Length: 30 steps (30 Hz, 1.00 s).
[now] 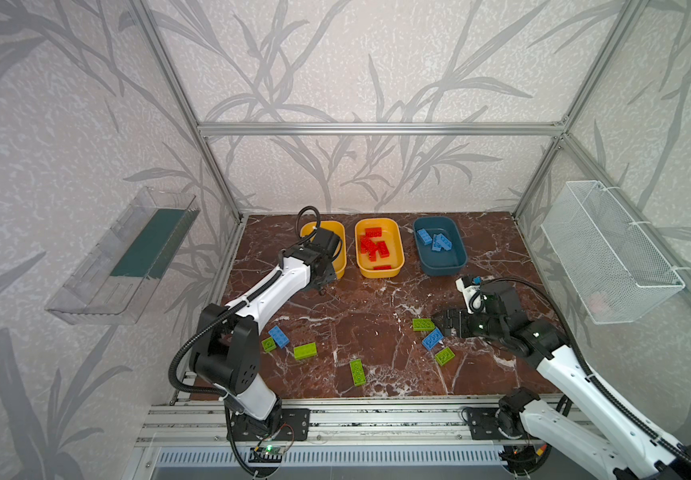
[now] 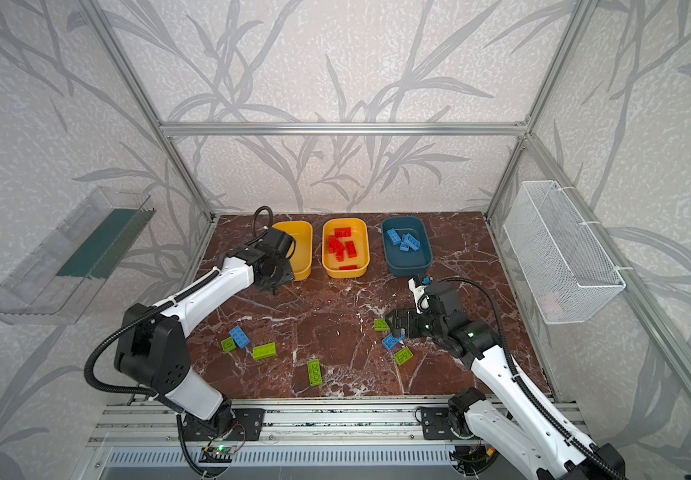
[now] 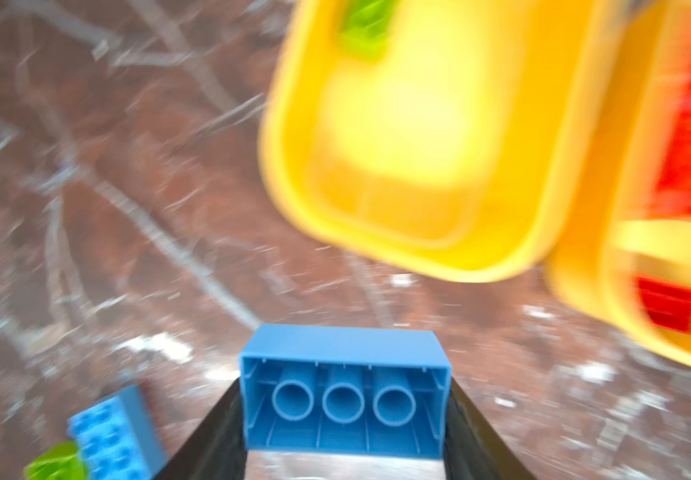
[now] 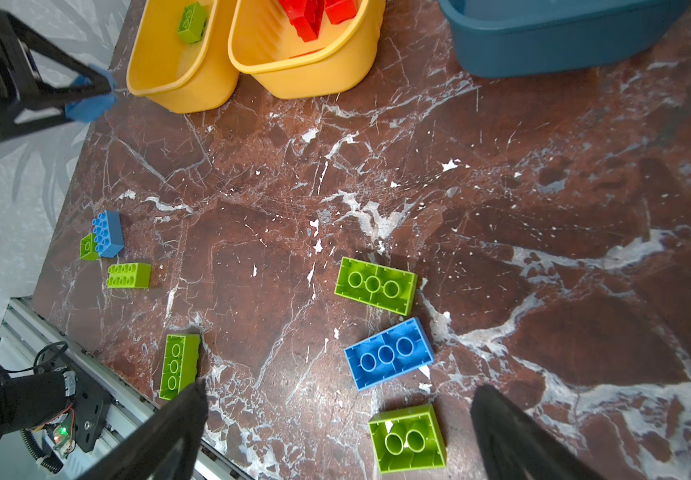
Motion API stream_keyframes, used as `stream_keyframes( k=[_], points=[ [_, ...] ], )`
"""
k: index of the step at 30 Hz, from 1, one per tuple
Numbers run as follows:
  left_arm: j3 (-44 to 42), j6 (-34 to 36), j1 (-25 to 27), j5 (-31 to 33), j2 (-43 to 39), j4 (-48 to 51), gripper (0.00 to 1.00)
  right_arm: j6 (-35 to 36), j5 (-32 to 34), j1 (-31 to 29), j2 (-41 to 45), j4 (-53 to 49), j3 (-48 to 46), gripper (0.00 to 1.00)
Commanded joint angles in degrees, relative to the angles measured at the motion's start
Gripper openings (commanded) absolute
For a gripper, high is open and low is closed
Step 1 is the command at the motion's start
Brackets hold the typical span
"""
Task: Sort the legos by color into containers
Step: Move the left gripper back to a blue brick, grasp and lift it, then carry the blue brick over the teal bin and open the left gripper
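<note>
Nearest the viewer, a metal rail (image 1: 377,415) along the desk's (image 1: 377,299) front edge carries two white-and-black arms. The left end effector (image 3: 345,384) is clenched on a held blue brick (image 3: 343,345), gripped by its short ends just in front of the left yellow tub (image 1: 343,249), near the back left corner. The right end effector (image 4: 343,388) is released, jaws spread, hovering over a cluster toward the front right: a long green brick (image 4: 375,284), a loose blue brick (image 4: 389,353) and a short green brick (image 4: 408,438), all hollow side up.

Beside the left yellow tub along the back edge sit a middle yellow tub (image 1: 379,272) with red bricks (image 1: 375,245) and a teal tub (image 1: 443,270) with sorted blue bricks (image 1: 437,242). Four more loose bricks (image 1: 305,351), three green and one blue, lie toward the front left and front centre.

These bricks look light, rigid and smooth-walled, probably slippery. Pinching across the two long flat walls should hold best.

Only the left wrist view shows the held brick's hollow underside, and both top views hide that brick behind the arm. The right wrist view shows a sorted green brick (image 4: 191,23) in the left yellow tub, which the arm covers in both top views.
</note>
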<state>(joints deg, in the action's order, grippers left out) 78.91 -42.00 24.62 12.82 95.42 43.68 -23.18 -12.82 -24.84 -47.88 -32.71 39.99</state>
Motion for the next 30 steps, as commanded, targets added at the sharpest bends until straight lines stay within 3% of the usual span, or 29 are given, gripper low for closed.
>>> stream_keyframes(
  k=[1, 8, 13, 16, 22, 30],
  points=[
    [9.38, 2.67, 4.05, -0.57, 6.46, 3.47, 0.40, -1.21, 1.69, 0.15, 1.80, -3.21, 0.69, 0.99],
    [39.84, 8.95, 10.45, -7.32, 26.59, 6.77, 0.40, -3.04, 4.47, 0.14, 5.30, -6.45, 2.95, 0.99],
    [67.44, 11.42, 11.68, -20.01, 44.93, 8.64, 0.41, -4.29, 6.49, 0.16, 7.93, -9.33, 5.23, 0.99],
    [78.46, 10.21, 11.62, -26.09, 54.22, 4.56, 0.42, -4.42, 8.51, 0.17, 9.08, -11.46, 6.85, 0.99],
    [78.53, 3.74, 10.91, -36.36, 60.07, -11.12, 0.45, -4.68, 11.79, 0.22, 10.52, -14.54, 8.60, 0.99],
    [78.32, -0.54, 10.87, -38.18, 62.91, -19.45, 0.47, -5.63, 11.95, 0.22, 9.33, -14.85, 7.74, 0.99]
  ],
)
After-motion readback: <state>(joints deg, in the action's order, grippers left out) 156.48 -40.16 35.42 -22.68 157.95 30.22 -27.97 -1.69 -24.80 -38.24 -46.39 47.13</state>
